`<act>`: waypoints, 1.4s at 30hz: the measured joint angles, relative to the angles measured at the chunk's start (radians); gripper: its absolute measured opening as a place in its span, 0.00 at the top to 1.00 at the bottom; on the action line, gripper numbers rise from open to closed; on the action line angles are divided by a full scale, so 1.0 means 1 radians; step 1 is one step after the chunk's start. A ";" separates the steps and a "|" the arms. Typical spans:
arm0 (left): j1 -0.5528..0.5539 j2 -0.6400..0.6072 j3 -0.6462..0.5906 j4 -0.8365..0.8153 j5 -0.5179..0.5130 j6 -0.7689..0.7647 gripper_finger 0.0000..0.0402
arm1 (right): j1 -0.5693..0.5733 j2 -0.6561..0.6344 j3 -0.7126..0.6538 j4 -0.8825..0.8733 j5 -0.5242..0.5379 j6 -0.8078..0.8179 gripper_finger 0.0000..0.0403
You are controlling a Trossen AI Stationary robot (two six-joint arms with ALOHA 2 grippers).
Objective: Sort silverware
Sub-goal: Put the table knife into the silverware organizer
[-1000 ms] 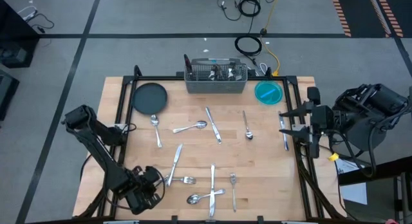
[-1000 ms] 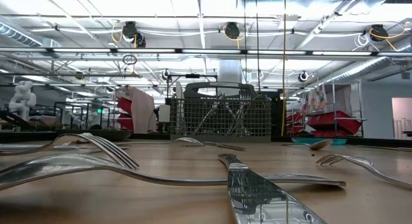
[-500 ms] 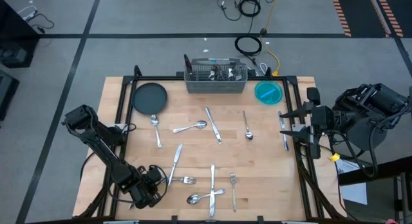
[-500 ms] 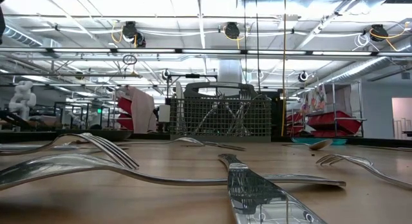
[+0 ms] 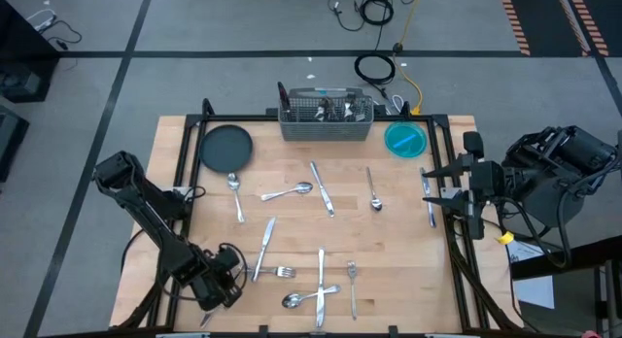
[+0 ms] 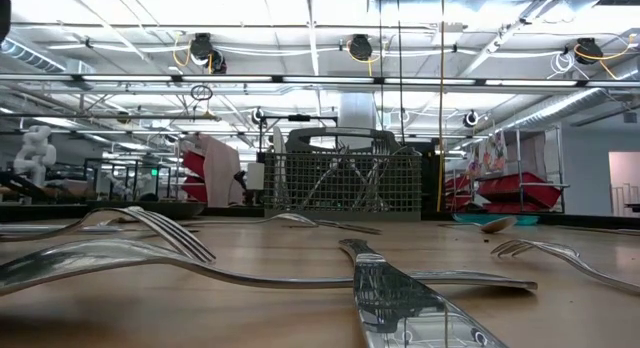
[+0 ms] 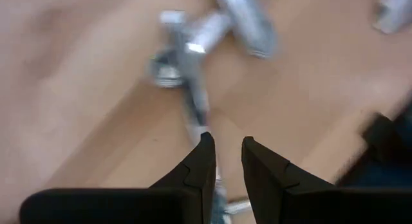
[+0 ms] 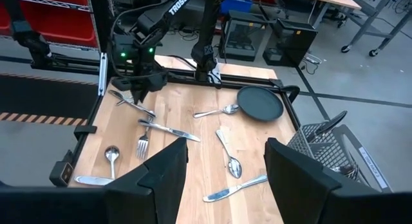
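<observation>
Hanging low at the lower left of the high view, the left gripper (image 5: pixel 231 276) keeps its fingers part open above the silverware, with nothing between them. Silverware (image 5: pixel 320 187) lies scattered across the table (image 5: pixel 398 260). Right gripper (image 5: pixel 429 190), at the right edge, stands wide and empty.

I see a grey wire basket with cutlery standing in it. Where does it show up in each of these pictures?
High view: wire basket at the table's far edge, middle.
Low view: centre background, beyond the cutlery.
Left wrist view: not in it.
Right wrist view: lower right corner.
Shared landmark: the dark round plate beside it.
</observation>
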 joint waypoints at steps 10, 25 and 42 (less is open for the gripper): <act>0.036 -0.014 0.001 0.034 0.090 -0.145 0.80 | 0.000 0.000 0.000 -0.021 0.001 0.000 0.51; 0.052 -0.021 0.000 0.047 0.042 -0.092 0.48 | 0.000 0.000 0.000 -0.022 0.001 -0.004 0.51; 0.052 0.107 0.000 0.013 0.064 -0.107 0.40 | 0.000 0.000 0.000 -0.021 0.001 0.008 0.51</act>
